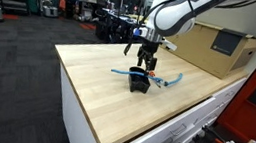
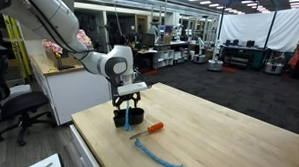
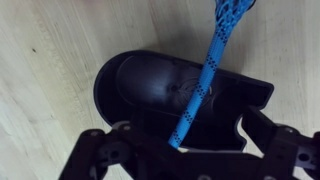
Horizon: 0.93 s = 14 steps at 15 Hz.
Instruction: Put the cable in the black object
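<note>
Blue cable (image 3: 205,75) between the gripper's open fingers, directly above black cup (image 3: 140,85) at frame centre; loose cable length lies on wooden table (image 2: 221,121), lower centre.

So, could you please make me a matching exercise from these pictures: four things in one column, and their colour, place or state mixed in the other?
Things:
1 cable
2 cup
3 cardboard box
4 gripper

Descriptions:
a brown, on the table
b black, under the gripper
c with its fingers open
d light blue

Pairs: 1-d, 2-b, 3-a, 4-c
</note>
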{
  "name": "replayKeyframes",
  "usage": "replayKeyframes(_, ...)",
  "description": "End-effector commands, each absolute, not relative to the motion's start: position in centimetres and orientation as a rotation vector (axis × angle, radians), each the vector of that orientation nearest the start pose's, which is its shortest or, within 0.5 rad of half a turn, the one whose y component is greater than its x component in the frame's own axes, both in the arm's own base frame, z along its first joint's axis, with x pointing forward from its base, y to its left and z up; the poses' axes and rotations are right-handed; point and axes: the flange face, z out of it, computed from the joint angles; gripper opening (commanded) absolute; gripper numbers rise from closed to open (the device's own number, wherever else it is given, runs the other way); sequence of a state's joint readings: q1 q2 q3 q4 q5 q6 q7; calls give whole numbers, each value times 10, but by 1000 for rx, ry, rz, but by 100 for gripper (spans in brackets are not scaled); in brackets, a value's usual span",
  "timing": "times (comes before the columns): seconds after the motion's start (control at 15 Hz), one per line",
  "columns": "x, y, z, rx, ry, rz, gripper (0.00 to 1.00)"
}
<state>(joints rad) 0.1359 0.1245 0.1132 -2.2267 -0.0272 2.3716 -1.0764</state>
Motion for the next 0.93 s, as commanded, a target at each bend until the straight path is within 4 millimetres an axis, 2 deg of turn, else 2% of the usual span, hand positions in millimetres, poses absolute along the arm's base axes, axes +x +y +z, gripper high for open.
replayKeyframes(0.0, 533, 133, 307, -2545, -1901, -4, 100)
replayKeyframes(0.4, 538, 139, 284, -2579, -1820, 37, 100)
replayKeyframes(0.47, 539, 140, 281, -2584, -1815, 39, 75)
replayKeyframes(0.53, 541, 140, 279, -2587, -1806, 42, 74)
replayKeyframes(0.87, 543, 140, 280, -2604, -1797, 45, 37)
